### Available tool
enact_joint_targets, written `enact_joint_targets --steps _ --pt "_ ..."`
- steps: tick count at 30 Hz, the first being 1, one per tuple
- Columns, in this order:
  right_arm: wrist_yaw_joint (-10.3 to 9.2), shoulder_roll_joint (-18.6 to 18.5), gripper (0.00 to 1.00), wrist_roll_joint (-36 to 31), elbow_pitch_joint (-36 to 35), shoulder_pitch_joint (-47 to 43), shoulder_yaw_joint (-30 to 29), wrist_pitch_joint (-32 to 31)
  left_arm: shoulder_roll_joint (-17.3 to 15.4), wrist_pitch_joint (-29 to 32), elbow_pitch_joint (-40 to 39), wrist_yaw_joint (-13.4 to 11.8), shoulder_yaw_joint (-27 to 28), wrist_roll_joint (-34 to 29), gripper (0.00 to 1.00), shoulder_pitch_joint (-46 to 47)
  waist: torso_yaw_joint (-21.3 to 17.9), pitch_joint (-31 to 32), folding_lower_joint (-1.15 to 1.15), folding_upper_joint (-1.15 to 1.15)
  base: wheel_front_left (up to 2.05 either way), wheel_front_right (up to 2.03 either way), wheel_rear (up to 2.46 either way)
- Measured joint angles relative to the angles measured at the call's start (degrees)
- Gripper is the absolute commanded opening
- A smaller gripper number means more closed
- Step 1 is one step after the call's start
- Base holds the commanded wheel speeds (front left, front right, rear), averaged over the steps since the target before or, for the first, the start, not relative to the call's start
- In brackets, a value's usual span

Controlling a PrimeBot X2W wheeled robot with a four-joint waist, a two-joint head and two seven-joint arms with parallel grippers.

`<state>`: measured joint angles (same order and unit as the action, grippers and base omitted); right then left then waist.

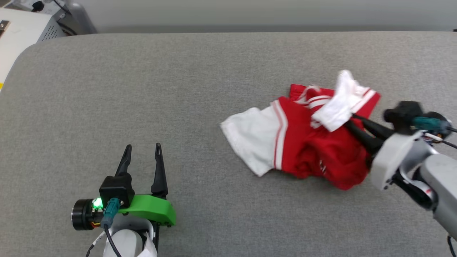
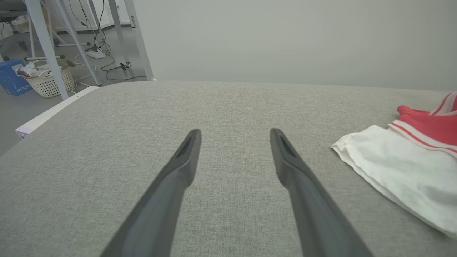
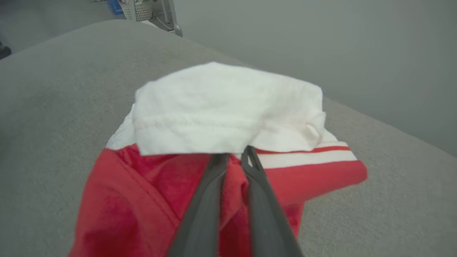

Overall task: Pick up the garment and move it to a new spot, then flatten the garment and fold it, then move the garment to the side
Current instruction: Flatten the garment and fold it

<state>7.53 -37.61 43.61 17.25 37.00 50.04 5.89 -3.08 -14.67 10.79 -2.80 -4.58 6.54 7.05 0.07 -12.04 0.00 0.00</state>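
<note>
Grey fabric surface (image 1: 142, 71) carries the garment (image 1: 314, 150), crumpled toward its right side; relocation, flattening and folding all appear outstanding. Right gripper (image 3: 235, 152) is clamped on a red fold beneath a white sleeve; left gripper (image 1: 143, 145) stands spread, empty.

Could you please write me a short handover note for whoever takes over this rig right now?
Left gripper: open, over the grey surface, apart from the garment.
Right gripper: shut on the garment, pinching red fabric under a white sleeve.
Garment: crumpled, on the right side of the surface.
Done: grip taken.
To do: move it, flatten, fold, set aside.
</note>
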Motion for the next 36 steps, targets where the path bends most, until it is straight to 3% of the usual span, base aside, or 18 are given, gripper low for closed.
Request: enact_joint_targets --steps 5,6,10,20,21,22,28,31,36 --pt "0.0 -0.13 0.0 2.59 2.38 -7.98 -13.07 5.65 0.01 0.0 -0.13 0.0 -0.11 0.0 1.0 -0.01 -0.77 0.37 0.0 0.0 0.0 0.0 0.0" --pt "0.0 0.16 0.0 3.83 5.48 -12.43 -18.87 6.9 0.02 0.01 -0.11 0.0 -0.12 0.0 1.0 -0.23 -0.71 0.19 0.0 0.0 0.0 0.0 0.0" --pt "0.0 0.97 0.0 3.54 10.53 -17.33 -25.15 7.78 0.02 0.01 0.02 0.0 -0.37 0.01 1.0 -0.65 -0.37 0.01 0.0 0.0 0.0 0.0 0.0" --pt "0.0 5.17 0.0 2.93 20.86 -23.32 -31.28 8.0 0.02 0.01 0.37 -0.05 -0.92 0.09 1.0 -0.67 0.15 0.19 0.0 0.0 0.0 0.0 0.0" --pt "0.0 5.69 0.4 2.92 20.87 -23.32 -31.69 8.01 0.02 0.0 0.42 -0.05 -0.94 0.08 1.0 -0.67 0.13 0.28 0.0 0.0 0.0 0.0 0.0" --pt "0.0 5.97 1.0 2.75 20.83 -23.32 -32.19 8.06 0.02 0.0 0.45 -0.05 -0.92 0.09 1.0 -0.67 0.1 0.37 0.0 0.0 0.0 0.0 0.0" --pt "0.0 6.2 1.0 -4.17 14.84 -23.96 -41.62 8.57 0.02 0.01 0.48 -0.05 -0.75 0.05 1.0 -0.99 -0.13 1.53 0.0 0.0 0.0 0.0 0.0" --pt "0.0 7.73 1.0 -10.59 6.15 -26.01 -48.92 8.59 0.03 0.0 0.38 -0.18 -0.43 -0.08 1.0 -1.64 -0.41 2.2 0.0 0.0 0.0 0.0 0.0" --pt "-0.01 11.38 1.0 -19.97 -8.42 -28.62 -55.68 7.55 0.04 0.01 -0.04 -0.23 -0.3 -0.67 1.0 -2.15 -0.9 3.01 0.0 0.0 0.0 0.0 0.0"
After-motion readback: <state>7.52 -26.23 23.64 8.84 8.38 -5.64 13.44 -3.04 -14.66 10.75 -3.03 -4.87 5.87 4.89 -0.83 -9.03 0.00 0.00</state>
